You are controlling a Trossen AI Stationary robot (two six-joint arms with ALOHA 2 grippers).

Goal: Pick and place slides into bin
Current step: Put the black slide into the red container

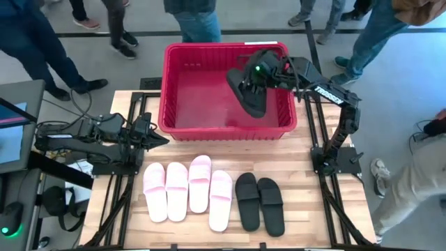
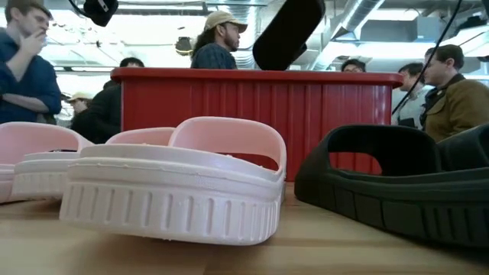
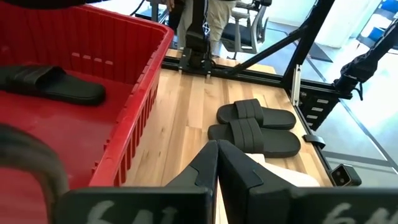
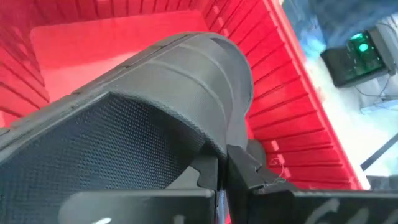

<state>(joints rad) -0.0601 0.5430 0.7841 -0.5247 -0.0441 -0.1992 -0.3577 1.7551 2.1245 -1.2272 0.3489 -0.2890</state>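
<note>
Item 1: black slide (image 1: 252,94), held above the right half of the bin (image 1: 178,77), upper centre of the high view. It hangs tilted, 1 end down toward the bin floor. The right gripper (image 1: 249,85) has its jaws clamped narrow on the edge of the strap; the right wrist view shows the sole and strap close up over red ribbed wall.

Item 2: 6 slides on the desk (image 1: 306,209), lower centre of the high view: 4 pale pink slides (image 1: 188,189) side by side, 2 black slides (image 1: 260,202) just to their right.

Item 3: left gripper (image 1: 159,138), at the left of the high view beside the bin's near left corner, jaws shut on nothing, waiting.

Step in hand, as judged: carrying a black slide into the bin. The next move calls for lowering it and opening the jaws so it lands flat, clear of the rim.

View differences: the left wrist view shows another black slide (image 3: 53,84) already lying in the bin, not made out from above. The low view shows the carried slide poised over the rim, with people standing behind.
</note>
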